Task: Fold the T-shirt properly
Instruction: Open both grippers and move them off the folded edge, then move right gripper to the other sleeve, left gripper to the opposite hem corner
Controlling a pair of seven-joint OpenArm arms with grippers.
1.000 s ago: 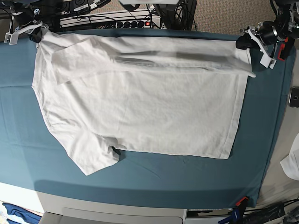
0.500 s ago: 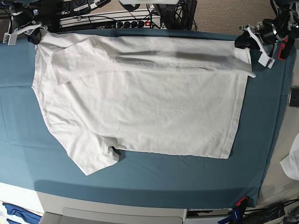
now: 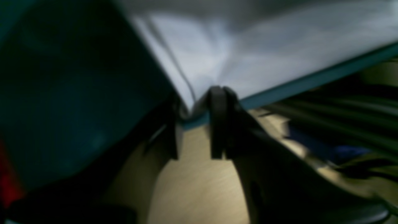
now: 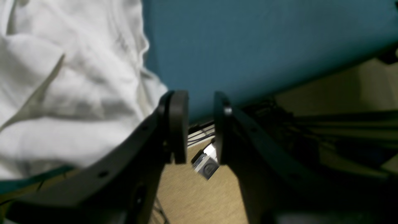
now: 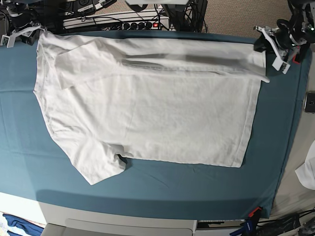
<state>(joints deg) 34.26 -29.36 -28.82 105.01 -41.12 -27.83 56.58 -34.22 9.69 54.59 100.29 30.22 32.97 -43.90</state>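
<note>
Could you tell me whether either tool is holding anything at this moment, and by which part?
Nothing is held. Right tool is open beside the T-shirt; left tool is open at its corner.

1. The base view looks straight down from high above on the whole teal tablecloth (image 5: 162, 187).
2. Each wrist view looks close along its gripper fingers at the table's far edge.
3. All three views share the T-shirt (image 5: 147, 108) corners.

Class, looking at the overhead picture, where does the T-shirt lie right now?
In the base view the T-shirt lies spread flat on the teal tablecloth, filling its upper middle. The far edge is folded over along the top, and a sleeve points toward the lower left.
</note>
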